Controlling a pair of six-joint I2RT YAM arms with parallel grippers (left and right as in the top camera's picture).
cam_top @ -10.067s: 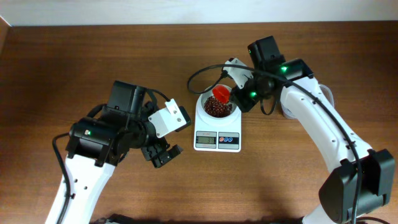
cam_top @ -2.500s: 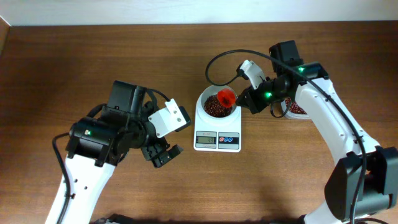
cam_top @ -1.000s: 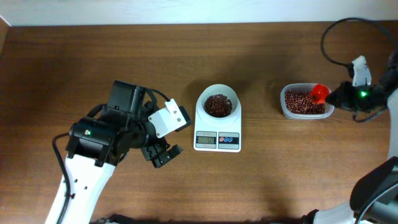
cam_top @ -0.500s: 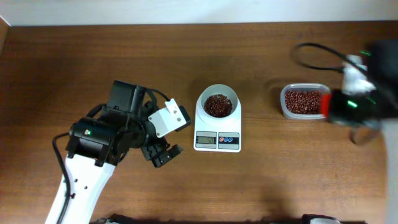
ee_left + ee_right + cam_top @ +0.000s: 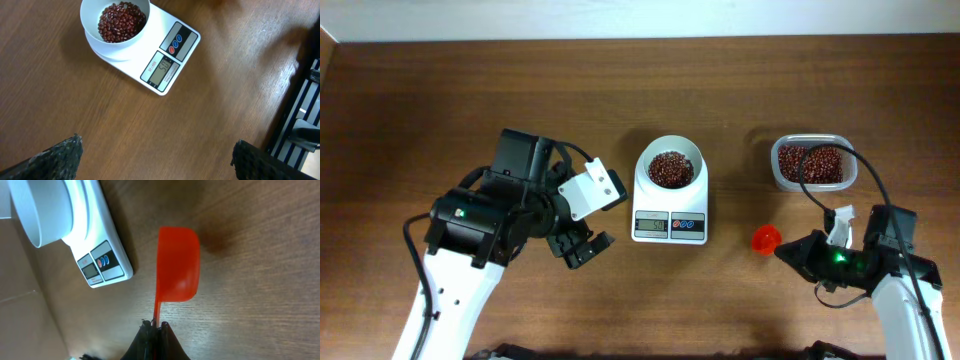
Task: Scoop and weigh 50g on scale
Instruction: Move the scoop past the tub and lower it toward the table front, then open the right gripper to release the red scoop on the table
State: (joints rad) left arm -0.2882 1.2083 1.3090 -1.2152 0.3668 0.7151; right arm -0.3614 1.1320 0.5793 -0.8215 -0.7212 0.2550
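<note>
Overhead looks straight down; both wrist cameras, apparently tilted, share the scale [image 5: 669, 200].

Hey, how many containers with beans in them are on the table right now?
2: the white bowl on the scale at mid-table, and the clear tub off to its right. No others show.

The left arm [image 5: 470, 225] comes up from the 7 o'clock edge of the overhead view, elbow bent, its wrist turned toward 4 o'clock. The left gripper [image 5: 578, 245] hangs with its jaws spread wide, holding nothing. The right arm [image 5: 905, 295] enters low from 5 o'clock. The right gripper [image 5: 792, 250] points toward 9 o'clock, jaws pinched tight on the thin handle of a red scoop [image 5: 765, 239].
</note>
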